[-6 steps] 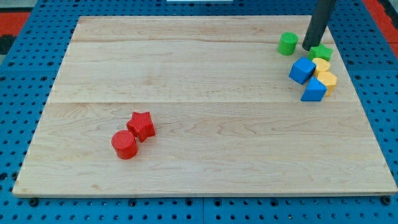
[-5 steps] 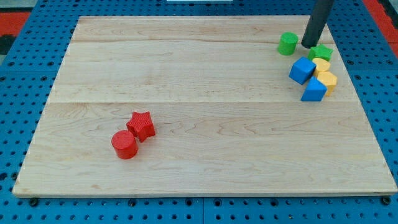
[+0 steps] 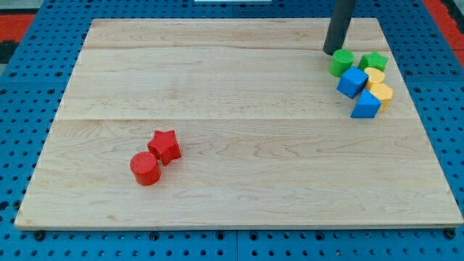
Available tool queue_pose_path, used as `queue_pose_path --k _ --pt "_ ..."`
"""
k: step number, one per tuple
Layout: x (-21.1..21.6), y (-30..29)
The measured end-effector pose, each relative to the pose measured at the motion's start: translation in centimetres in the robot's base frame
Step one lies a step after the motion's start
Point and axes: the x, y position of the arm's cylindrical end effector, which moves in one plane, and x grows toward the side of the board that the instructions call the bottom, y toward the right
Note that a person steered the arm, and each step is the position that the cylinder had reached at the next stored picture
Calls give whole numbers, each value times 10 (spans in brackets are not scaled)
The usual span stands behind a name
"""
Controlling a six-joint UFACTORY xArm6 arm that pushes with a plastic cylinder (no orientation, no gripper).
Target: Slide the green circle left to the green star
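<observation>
The green circle (image 3: pixel 341 63) stands near the board's top right, just left of the green star (image 3: pixel 374 61), with a small gap between them. The circle touches the blue cube (image 3: pixel 352 81) below it. My tip (image 3: pixel 331 51) is right at the circle's upper left edge, on the side away from the star. The rod rises from there out of the view's top.
Below the green star sit two yellow blocks (image 3: pixel 378 85) and a second blue block (image 3: pixel 366 105), packed close together. A red star (image 3: pixel 166 146) and a red circle (image 3: pixel 145 168) lie together at the lower left. The wooden board (image 3: pixel 232 181) rests on a blue pegboard.
My tip has moved left from between the green circle and star to the circle's upper left. The green circle has shifted right and down, closer to the star and against the blue cube.
</observation>
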Motion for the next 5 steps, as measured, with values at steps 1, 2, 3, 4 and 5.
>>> queue_pose_path --k 1,2,3,4,5 --pt "-13 -10" --pt "-9 -15" --pt "15 -13" --pt "37 -2" --pt "43 -1"
